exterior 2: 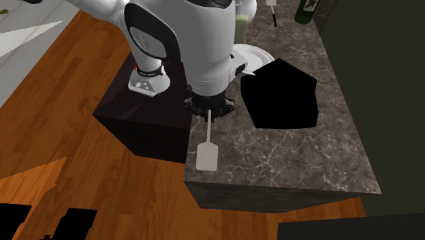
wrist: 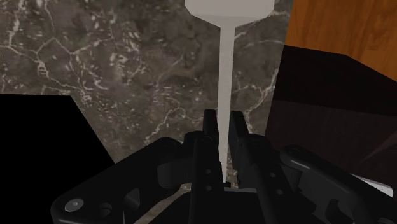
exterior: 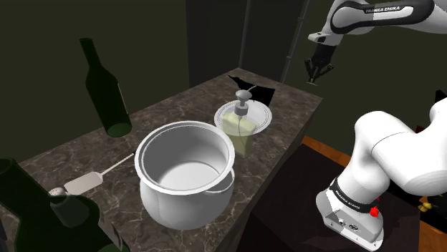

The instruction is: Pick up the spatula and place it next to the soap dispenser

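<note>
Your end effector (wrist: 222, 121) is closed narrow on the thin handle of the white spatula (wrist: 224, 76), which runs straight out from the fingers with its blade at the far end.

In the second exterior view the end effector (exterior 2: 209, 110) sits near the centre under the arm. The spatula (exterior 2: 207, 155) reaches toward the frame's lower edge, its blade over the counter (exterior 2: 293, 157), close to the slab's left edge and near its lower-left corner. You cannot tell whether the blade touches the stone. Past that edge are the dark stand (exterior 2: 136, 123) and the wood floor (exterior 2: 61, 150). A black area (exterior 2: 280, 95) cuts into the counter right of the end effector, with bare marble below it out to the end edge.

In the shoulder view the end effector (exterior: 314, 77) hangs at upper right, above the counter's far corner. The soap dispenser (exterior: 242, 122) stands mid-frame, in front of a white plate (exterior: 266, 118) and just beside the big white pot (exterior: 185, 175). Open stone lies between the plate and the right edge. A dark bottle (exterior: 107, 89) and a white utensil (exterior: 84, 183) occupy the left.
</note>
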Controlling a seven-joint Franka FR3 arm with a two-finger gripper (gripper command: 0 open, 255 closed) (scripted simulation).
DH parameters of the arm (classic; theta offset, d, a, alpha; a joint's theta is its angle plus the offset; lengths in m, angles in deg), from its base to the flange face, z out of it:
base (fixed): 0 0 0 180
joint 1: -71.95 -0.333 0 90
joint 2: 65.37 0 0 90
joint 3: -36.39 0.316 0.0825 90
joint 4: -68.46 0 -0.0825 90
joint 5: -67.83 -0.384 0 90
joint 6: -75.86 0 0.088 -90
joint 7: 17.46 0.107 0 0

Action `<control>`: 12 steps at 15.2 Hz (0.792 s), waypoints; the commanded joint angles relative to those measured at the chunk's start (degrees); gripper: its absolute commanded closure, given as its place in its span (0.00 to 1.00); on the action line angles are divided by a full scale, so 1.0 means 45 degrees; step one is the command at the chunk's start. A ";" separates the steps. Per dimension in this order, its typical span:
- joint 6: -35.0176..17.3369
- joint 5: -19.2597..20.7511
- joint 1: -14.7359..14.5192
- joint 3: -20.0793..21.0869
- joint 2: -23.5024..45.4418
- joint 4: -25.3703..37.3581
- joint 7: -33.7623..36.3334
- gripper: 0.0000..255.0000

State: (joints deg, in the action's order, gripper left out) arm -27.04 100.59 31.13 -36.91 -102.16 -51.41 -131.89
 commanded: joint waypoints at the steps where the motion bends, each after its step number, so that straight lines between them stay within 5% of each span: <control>1: 0.0316 -0.0119 0.0027 0.0193 0.0025 0.0275 -0.0041 1.00; 12: 0.1978 -0.0680 0.0108 0.1084 0.0218 0.1835 -0.0265 1.00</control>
State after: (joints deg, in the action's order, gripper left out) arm -18.92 97.85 31.93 -32.11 -101.45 -44.17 -132.91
